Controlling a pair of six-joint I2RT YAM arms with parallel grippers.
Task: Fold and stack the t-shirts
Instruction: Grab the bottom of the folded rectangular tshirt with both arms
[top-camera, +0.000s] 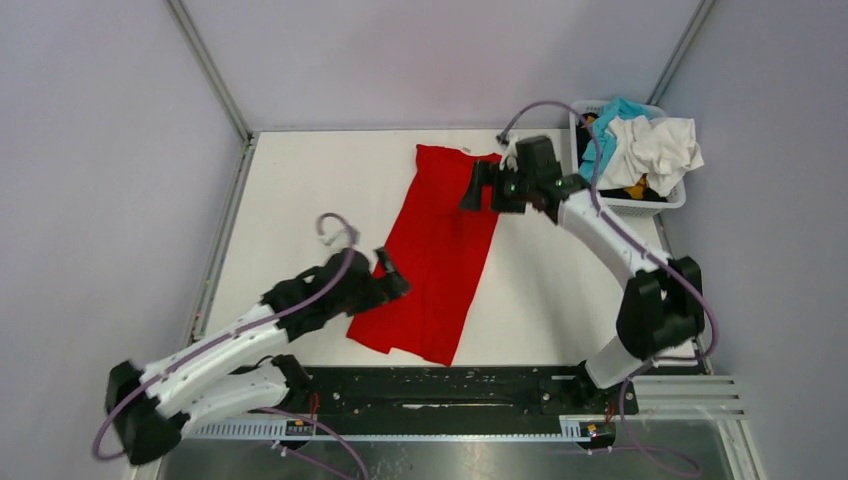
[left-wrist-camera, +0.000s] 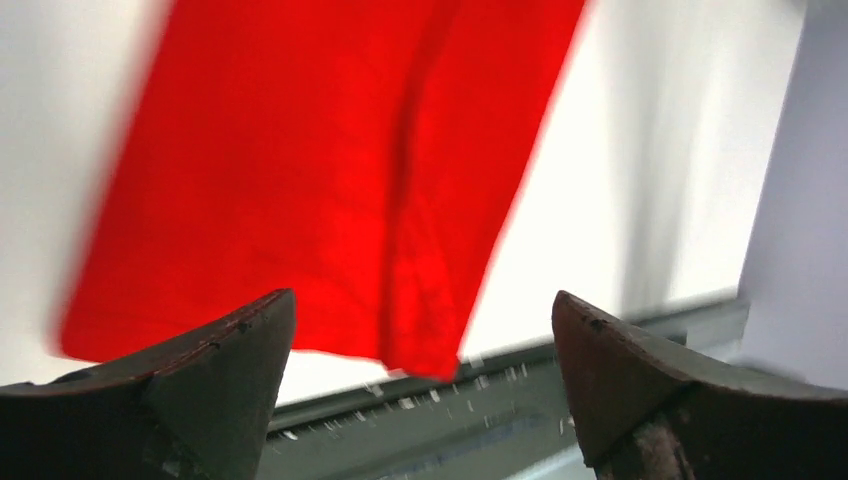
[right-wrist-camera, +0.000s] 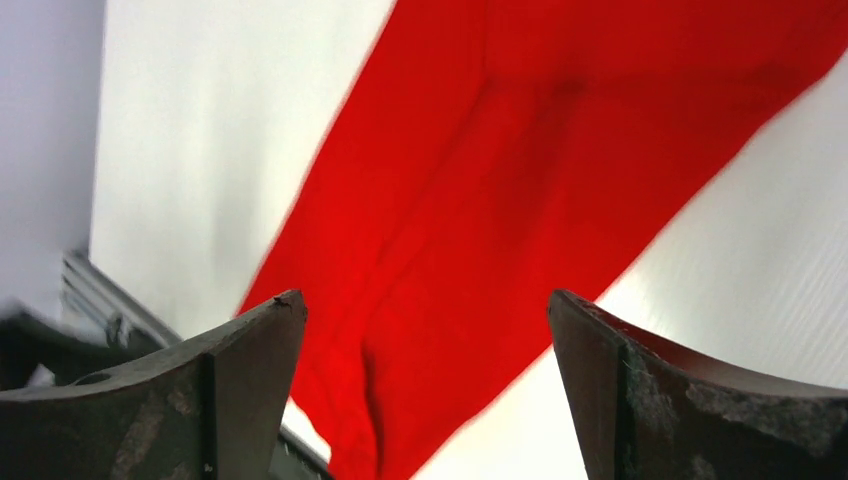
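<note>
On the white table (top-camera: 300, 190), centre: one red t-shirt (top-camera: 440, 250) lying flat as a long narrow strip. It runs diagonally from the far middle down toward the black rail (top-camera: 440, 385) at the near edge. A lengthwise ridge shows down its middle in both wrist views. Judgement: sides are folded in, crosswise fold not yet done.

The left gripper (top-camera: 392, 272) sits at the shirt's left edge, in the near half. Jaws apart, nothing between them. The left wrist view shows the near end of the cloth lying beyond the fingertips. Contact with the cloth: cannot tell.

The right gripper (top-camera: 472, 190) sits at the shirt's right edge, in the far half. Jaws apart, empty. The red strip runs beneath it in the right wrist view.

Next move (judgement): fold the strip end over end.
- Pinch one end at both corners, lift, carry it over the other end, and line up the edges.
- Both grippers are along the sides, not at corners, so they would need repositioning first.
- Risk: catching only the top layer and pulling the side folds open.

Containers: a white basket (top-camera: 655, 205) stands at the far right corner of the table, just behind the right arm.
- It holds a loose heap above the rim: a white garment (top-camera: 655, 145), a teal garment (top-camera: 610, 125), and something dark with a yellow spot lower down.
- Item count: cannot tell.

No folded pile shows in the overhead view, so the task is likely at an early stage.
</note>
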